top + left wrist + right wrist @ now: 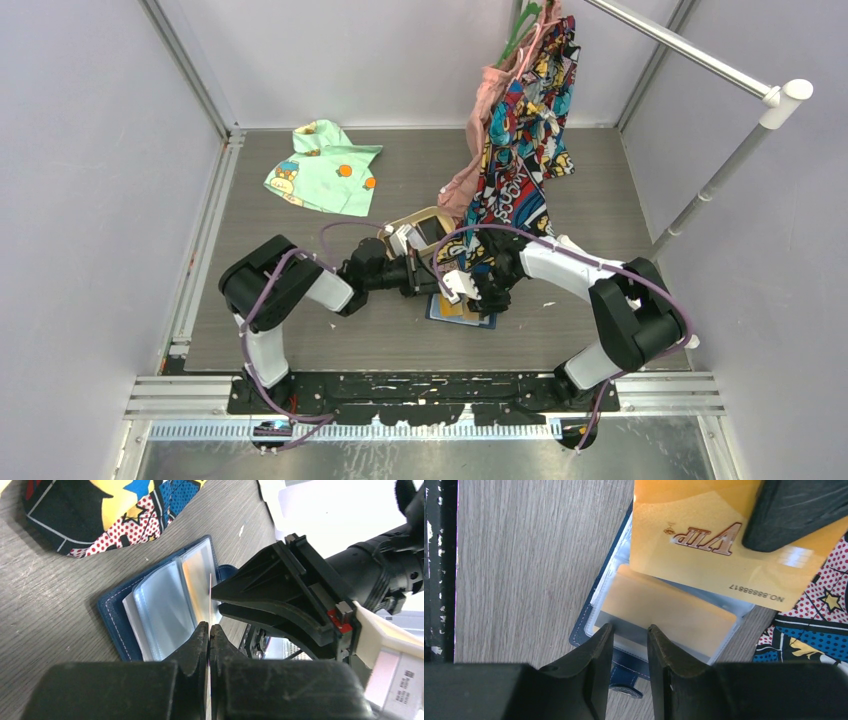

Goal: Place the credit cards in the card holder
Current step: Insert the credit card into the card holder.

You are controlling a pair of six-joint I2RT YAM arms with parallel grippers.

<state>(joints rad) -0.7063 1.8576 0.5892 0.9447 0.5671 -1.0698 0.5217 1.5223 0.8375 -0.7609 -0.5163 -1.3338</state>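
Left arm (285, 288) and right arm (612, 300): black joint housings, white links, purple cables looped alongside. Left hand (209, 628): matte black fingers. Right hand (630, 631): black fingers, red insert, white labelled wrist body.

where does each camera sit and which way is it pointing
top external: above, behind the bases, looking down on the table; left arm and right arm show.
left wrist: on its arm, looking along the left gripper, shut on the orange card, toward the card holder.
right wrist: on its arm, looking down past the parted right gripper at the card holder.
shared: both wrist views show card and holder.
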